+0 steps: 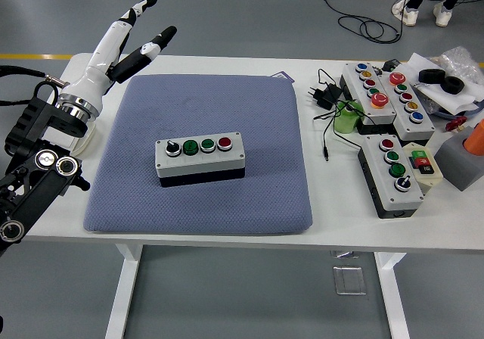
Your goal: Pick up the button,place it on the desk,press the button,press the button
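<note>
Head view, risks first. White rectangular table (227, 233) carries blue-grey quilted mat (249, 112); grey four-button control box with black base (200, 158) sits mid-mat, upright, free. Left hand (125, 44), white with black fingertips, at 10 o'clock from box, well apart, raised, fingers spread, holding nothing. Risk: descending press lands off-centre, hits black selector knob (172, 148) or wrong button; soft mat lets box tip or slide. At 3 o'clock: larger button panels (378, 89), black cables (327, 97), none obstructing.
</note>
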`<state>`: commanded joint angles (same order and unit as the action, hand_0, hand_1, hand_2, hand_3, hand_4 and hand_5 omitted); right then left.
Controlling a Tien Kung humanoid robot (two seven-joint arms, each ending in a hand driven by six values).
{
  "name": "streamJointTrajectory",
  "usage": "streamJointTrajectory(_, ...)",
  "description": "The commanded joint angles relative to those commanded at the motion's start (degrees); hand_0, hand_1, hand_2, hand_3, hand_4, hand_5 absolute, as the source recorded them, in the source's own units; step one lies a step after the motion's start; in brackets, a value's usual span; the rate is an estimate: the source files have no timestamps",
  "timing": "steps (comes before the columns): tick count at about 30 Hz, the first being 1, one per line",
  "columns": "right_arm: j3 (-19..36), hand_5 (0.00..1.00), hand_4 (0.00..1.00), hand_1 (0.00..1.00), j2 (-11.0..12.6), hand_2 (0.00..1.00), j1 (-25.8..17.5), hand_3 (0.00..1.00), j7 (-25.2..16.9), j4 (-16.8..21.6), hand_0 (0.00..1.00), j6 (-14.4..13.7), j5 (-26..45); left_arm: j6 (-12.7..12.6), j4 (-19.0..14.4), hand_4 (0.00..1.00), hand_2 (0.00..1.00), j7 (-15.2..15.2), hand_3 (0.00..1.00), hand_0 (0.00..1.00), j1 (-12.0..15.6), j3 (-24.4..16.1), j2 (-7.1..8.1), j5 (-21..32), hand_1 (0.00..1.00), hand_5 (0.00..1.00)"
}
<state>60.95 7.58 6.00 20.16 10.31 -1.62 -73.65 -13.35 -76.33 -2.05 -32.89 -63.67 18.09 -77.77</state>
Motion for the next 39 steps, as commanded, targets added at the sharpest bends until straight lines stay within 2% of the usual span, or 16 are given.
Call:
streamJointTrajectory(4, 0.0, 0.246, 0.394, 0.649, 0.0, 0.709, -0.2, 0.599, 0.0, 0.0, 0.667, 0.0, 0.1, -0.2, 2.2, 0.782, 0.998, -0.1, 0.998, 0.998, 1.1, -0.4, 0.23, 9.7, 0.995, 0.998)
streamJointTrajectory(5, 0.0, 0.246, 0.394, 0.650, 0.0, 0.709, -0.3, 0.599, 0.0, 0.0, 0.667, 0.0, 0.1, -0.3, 3.0, 0.757, 0.998, 0.2, 0.998, 0.956, 1.6, -0.8, 0.25, 11.9, 0.967, 0.998)
streamJointTrajectory(10, 0.2, 0.246, 0.394, 0.650, 0.0, 0.709, -0.7, 0.599, -0.1, 0.0, 0.667, -0.1, 0.0, 0.2, 6.0, 0.757, 0.998, 3.2, 0.998, 0.956, 3.7, -2.5, 0.32, 24.2, 0.967, 0.998)
streamJointTrajectory(11, 0.2, 0.246, 0.394, 0.649, 0.0, 0.709, -0.7, 0.599, -0.1, 0.0, 0.667, -0.1, 0.0, 0.8, 6.2, 0.755, 0.950, 3.5, 0.916, 0.862, 4.0, -2.8, 0.31, 26.4, 0.898, 0.998)
streamJointTrajectory(15, 0.4, 0.246, 0.394, 0.649, 0.0, 0.709, -0.8, 0.599, -0.1, 0.0, 0.667, 0.0, -0.1, 1.8, 5.6, 0.755, 0.950, 4.9, 0.916, 0.862, 5.4, -4.1, 0.46, 33.6, 0.898, 0.998)
streamJointTrajectory(25, 0.5, 0.246, 0.394, 0.649, 0.1, 0.709, -0.9, 0.599, -0.2, 0.0, 0.666, 0.0, -0.2, 4.9, 5.2, 0.732, 0.940, 5.2, 0.908, 0.851, 7.2, -5.0, 1.69, 36.7, 0.882, 0.998)
streamJointTrajectory(29, 0.5, 0.247, 0.394, 0.648, 0.1, 0.709, -0.9, 0.599, -0.2, 0.0, 0.665, 0.0, -0.3, 4.6, 4.6, 0.722, 0.945, 6.0, 0.912, 0.855, 7.7, -5.6, 1.88, 36.6, 0.890, 0.998)
streamJointTrajectory(39, 0.5, 0.248, 0.394, 0.648, 0.0, 0.709, -0.3, 0.599, -0.2, 0.0, 0.665, 0.0, -0.4, 4.4, 4.8, 0.712, 0.944, 5.7, 0.919, 0.855, 7.7, -6.2, 2.24, 36.1, 0.891, 0.998)
